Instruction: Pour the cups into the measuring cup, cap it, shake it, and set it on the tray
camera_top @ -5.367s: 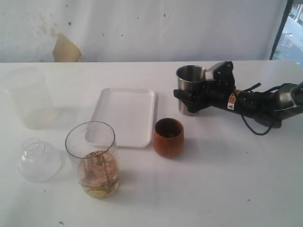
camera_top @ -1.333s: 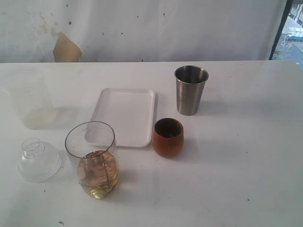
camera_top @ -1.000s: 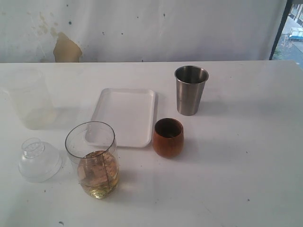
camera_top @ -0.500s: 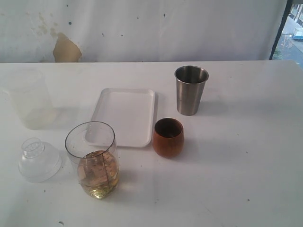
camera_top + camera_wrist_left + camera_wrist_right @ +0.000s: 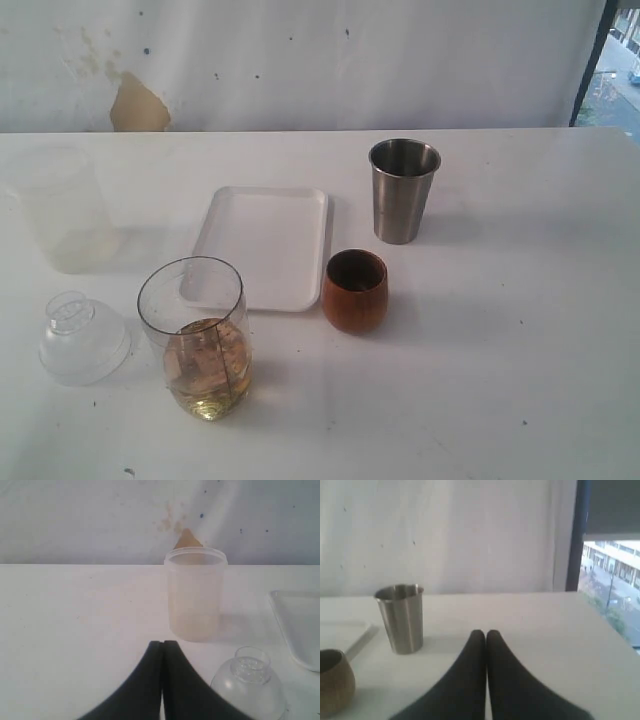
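The clear measuring cup (image 5: pixel 197 340) with its black scale stands at the front left, holding yellowish liquid in its lower part. The brown wooden cup (image 5: pixel 355 290) (image 5: pixel 334 680) sits right of the white tray (image 5: pixel 262 245). Behind it stands the steel tumbler (image 5: pixel 402 190) (image 5: pixel 401 618). Neither arm shows in the exterior view. My left gripper (image 5: pixel 162 643) is shut and empty, hanging back from the frosted cup. My right gripper (image 5: pixel 485 632) is shut and empty, off to the tumbler's side.
A frosted translucent cup (image 5: pixel 62 208) (image 5: pixel 194 594) stands at the far left. The clear domed lid (image 5: pixel 82 338) (image 5: pixel 249 685) lies on the table left of the measuring cup. A corner of the tray (image 5: pixel 299 630) shows in the left wrist view. A window edge is at the far right.
Five seconds ago the right gripper was at the steel tumbler; it has since let go and withdrawn out of the exterior view. Nothing on the table has moved over the last second.
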Controlling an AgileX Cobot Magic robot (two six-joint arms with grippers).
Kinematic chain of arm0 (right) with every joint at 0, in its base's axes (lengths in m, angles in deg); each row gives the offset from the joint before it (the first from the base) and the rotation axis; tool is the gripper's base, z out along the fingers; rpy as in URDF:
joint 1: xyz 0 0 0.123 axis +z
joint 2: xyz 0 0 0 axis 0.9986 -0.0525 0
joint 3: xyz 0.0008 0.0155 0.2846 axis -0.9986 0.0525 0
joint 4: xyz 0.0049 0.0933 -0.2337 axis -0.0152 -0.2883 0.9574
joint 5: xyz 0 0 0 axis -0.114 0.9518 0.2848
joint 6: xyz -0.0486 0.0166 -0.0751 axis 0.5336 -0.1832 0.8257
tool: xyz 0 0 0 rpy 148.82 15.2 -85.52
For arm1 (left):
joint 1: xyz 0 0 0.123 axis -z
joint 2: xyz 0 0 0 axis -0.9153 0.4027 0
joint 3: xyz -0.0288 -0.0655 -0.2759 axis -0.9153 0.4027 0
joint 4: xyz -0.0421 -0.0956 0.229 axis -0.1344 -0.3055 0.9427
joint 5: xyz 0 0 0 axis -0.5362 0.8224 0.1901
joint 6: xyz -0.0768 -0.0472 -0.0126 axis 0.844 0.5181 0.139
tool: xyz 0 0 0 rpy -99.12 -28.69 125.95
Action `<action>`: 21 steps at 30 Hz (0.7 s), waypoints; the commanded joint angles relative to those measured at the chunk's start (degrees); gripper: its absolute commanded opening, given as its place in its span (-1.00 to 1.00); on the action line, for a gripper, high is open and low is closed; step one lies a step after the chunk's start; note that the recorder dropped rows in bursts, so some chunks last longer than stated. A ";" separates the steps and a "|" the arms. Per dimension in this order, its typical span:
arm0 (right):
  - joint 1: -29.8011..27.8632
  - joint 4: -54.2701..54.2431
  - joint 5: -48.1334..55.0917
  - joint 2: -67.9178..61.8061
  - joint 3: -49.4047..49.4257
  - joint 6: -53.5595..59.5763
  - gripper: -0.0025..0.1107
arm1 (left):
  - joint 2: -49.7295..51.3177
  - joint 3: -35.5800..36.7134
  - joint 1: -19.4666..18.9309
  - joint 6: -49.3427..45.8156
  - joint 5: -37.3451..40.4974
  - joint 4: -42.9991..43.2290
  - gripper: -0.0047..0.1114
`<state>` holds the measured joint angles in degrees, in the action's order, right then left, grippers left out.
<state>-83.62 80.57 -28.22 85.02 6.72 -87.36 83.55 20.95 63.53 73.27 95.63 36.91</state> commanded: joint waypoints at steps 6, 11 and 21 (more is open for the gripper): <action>-1.79 4.86 10.24 0.32 0.40 -1.85 -0.96 | -0.31 0.31 0.03 0.03 -0.39 0.41 -0.92; -2.94 4.06 11.18 0.32 0.40 -1.85 -0.96 | -0.31 0.31 0.03 0.03 -0.39 0.41 -0.92; -3.33 3.16 14.77 0.32 0.40 -2.25 -0.96 | -0.31 0.31 0.03 0.03 -0.39 0.41 -0.92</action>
<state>-86.40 84.35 -14.32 85.02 6.82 -89.43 83.55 20.95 63.53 73.27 95.63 36.91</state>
